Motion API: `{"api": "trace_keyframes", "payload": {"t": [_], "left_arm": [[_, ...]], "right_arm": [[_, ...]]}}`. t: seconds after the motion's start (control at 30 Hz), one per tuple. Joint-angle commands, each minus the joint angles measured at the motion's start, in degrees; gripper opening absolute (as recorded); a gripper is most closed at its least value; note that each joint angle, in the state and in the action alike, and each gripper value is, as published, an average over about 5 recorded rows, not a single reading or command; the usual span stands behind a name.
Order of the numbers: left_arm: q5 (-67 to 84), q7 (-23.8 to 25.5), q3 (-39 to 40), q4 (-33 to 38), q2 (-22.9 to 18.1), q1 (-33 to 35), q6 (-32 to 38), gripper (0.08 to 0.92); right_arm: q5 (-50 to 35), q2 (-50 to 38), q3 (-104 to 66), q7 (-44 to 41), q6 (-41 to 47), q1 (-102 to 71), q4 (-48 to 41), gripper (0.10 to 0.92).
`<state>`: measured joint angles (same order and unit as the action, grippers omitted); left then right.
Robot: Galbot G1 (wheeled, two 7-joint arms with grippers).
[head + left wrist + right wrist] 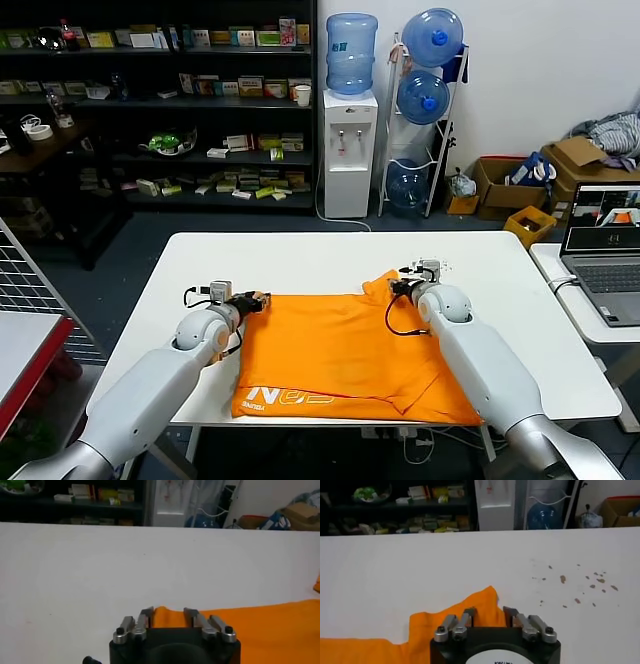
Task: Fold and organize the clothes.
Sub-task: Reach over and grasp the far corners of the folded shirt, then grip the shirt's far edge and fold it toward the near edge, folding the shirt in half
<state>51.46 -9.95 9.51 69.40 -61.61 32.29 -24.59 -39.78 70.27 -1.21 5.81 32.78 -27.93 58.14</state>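
An orange T-shirt point(345, 355) lay on the white surface point(300, 262), reaching its near edge. Your left gripper point(167, 617) was closing on the shirt's far left corner; your right gripper point(489, 616) was closing on a raised fold at its far right corner. Judging from where they were closing, either corner could have slipped free on lifting, leaving the fold crooked.

T-shirt point(345, 350) lies on the table point(300, 255), laptop point(605, 255) to its right.
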Motion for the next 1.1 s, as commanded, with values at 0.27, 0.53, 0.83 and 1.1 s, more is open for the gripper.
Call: {"api": "trace_keyframes", "payload": {"t": [0.27,0.53,0.83,1.1], "left_arm": [[-1.25,-0.27,0.29,-0.09,-0.52,-0.10,1.00,0.182],[-2.13,-0.80,-3.65,6.41,0.36,3.23,3.46,0.095],[-1.43,-4.76,-7.05,19.31,4.54,11.61,2.56,0.095],[-0.26,-7.39,-10.17,30.10,9.34,19.60,2.11,0.095]], "right_arm": [[1.81,-0.58,-0.17,-1.32,-8.16,-1.51,3.67,0.133],[-0.38,-5.01,-1.72,1.04,-8.63,-6.25,14.20,0.126],[-9.45,-14.30,-4.94,7.50,-1.32,-16.70,31.70,0.126],[-14.37,-20.88,-9.47,10.39,0.96,-27.82,44.45,0.126]]}}
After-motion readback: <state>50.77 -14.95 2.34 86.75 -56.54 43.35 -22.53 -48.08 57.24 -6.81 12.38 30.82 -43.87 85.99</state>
